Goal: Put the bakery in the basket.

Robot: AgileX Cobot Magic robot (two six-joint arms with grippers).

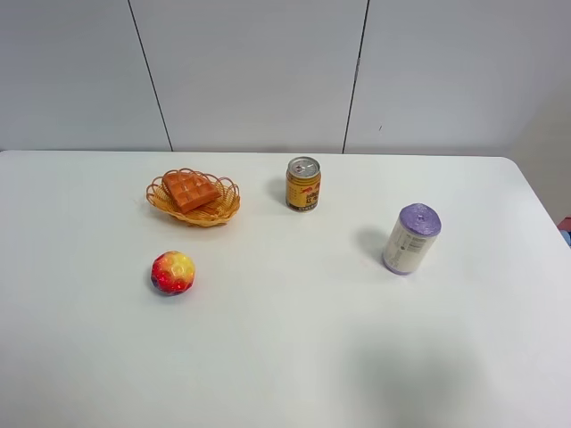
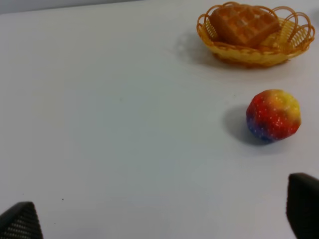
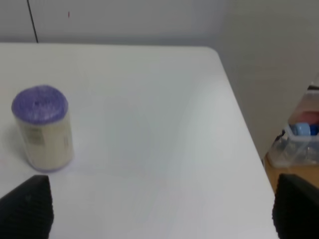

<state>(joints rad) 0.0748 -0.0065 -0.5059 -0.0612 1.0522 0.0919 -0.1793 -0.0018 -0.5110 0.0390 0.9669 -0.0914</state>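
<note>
Resting spot of the bakery (image 1: 190, 190): lying inside the basket (image 1: 223, 207), tilted a little against its far rim; the same shows in the left wrist view, bakery (image 2: 244, 23) in basket (image 2: 249, 54).
Basket: sitting on the white table (image 1: 294, 348), at about 10 o'clock from the table's middle in the high view.
Ball (image 1: 173, 272): red-yellow, bumpy, standing at 6 o'clock from the basket, apart from it.
Can (image 1: 303, 184): standing upright at 3 o'clock from the basket, near it.
Purple-topped roll (image 1: 411, 238): standing at about 4 o'clock from the can, well apart.
Left gripper (image 2: 159, 224): 2 dark fingertips (image 2: 20, 221) showing wide apart, holding nothing, the ball (image 2: 273, 115) lying beyond them.
Right gripper (image 3: 159, 209): 2 fingertips (image 3: 27, 206) spread wide, holding nothing, the roll (image 3: 42, 127) just beyond 1 tip.
</note>
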